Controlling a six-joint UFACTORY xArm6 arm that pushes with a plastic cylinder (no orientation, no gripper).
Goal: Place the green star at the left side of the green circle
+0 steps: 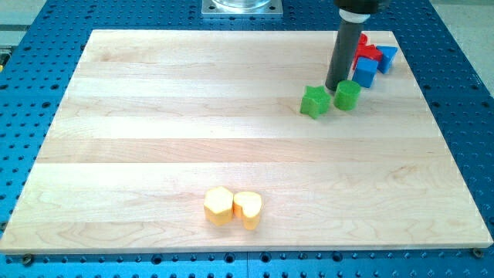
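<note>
The green star [314, 101] lies on the wooden board at the upper right. The green circle [347, 95] stands just to its right, a small gap between them. My tip [334, 89] touches the board just above and between the two green blocks, close to the circle's upper left edge. The dark rod rises from there to the view's top.
A blue cube [365, 72], a red block [366, 52] and a second blue block [387, 57] cluster right of the rod near the board's top right corner. A yellow hexagon [218, 205] and a yellow heart [248, 208] sit side by side near the bottom edge.
</note>
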